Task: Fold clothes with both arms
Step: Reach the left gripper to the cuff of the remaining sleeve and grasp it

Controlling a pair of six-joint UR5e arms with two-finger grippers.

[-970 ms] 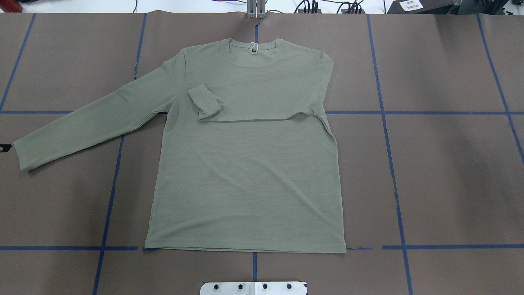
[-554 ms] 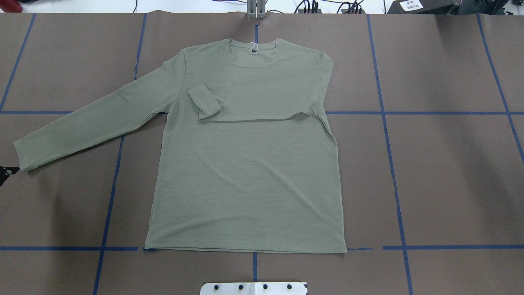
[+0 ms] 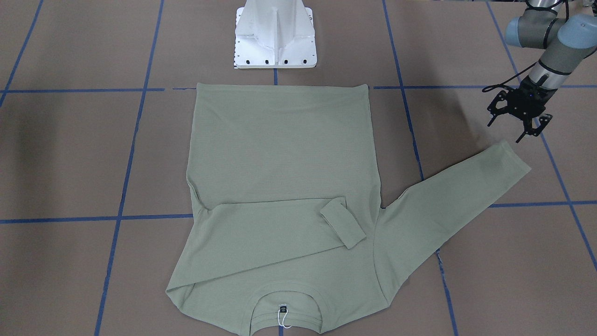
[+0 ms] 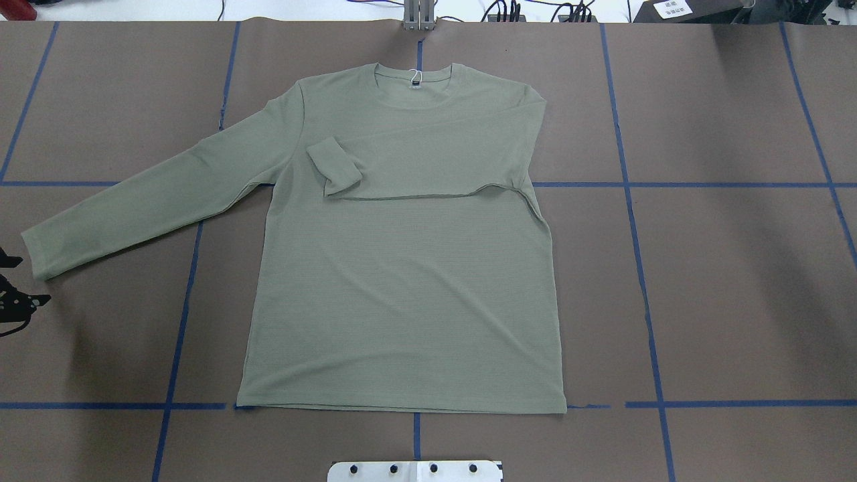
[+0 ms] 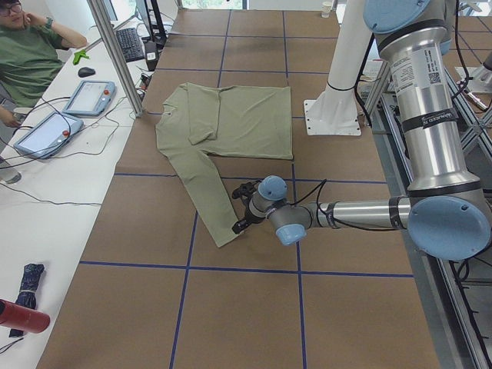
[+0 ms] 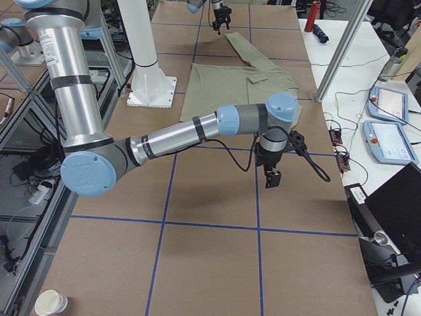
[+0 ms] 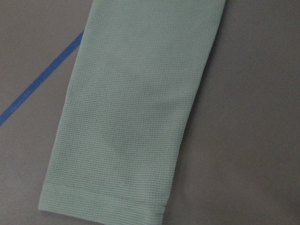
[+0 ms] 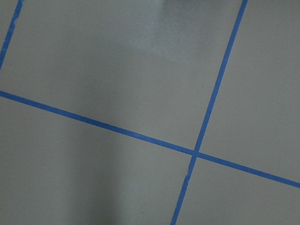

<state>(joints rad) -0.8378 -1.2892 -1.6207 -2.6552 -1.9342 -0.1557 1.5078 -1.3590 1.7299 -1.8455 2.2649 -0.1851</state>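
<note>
The pale green shirt (image 4: 402, 288) lies flat on the brown table, collar at the far side. One sleeve is folded across the chest, its cuff (image 4: 333, 167) turned up. The other sleeve (image 4: 147, 201) stretches out toward my left arm's side. My left gripper (image 3: 506, 130) hangs open and empty just beside that sleeve's cuff (image 3: 513, 161); it shows at the overhead view's left edge (image 4: 23, 281). The left wrist view looks down on the cuff (image 7: 103, 201). My right gripper (image 6: 272, 179) hovers over bare table beside the shirt; I cannot tell whether it is open or shut.
The white pedestal base (image 3: 275, 37) stands at the near table edge behind the shirt's hem. Blue tape lines (image 8: 206, 117) grid the table. A person (image 5: 23, 54) sits at a side desk with teach pendants (image 5: 88, 96).
My left gripper has come further into the overhead view at its left edge, sliding toward the robot's side of the sleeve cuff. The shirt has not moved.
</note>
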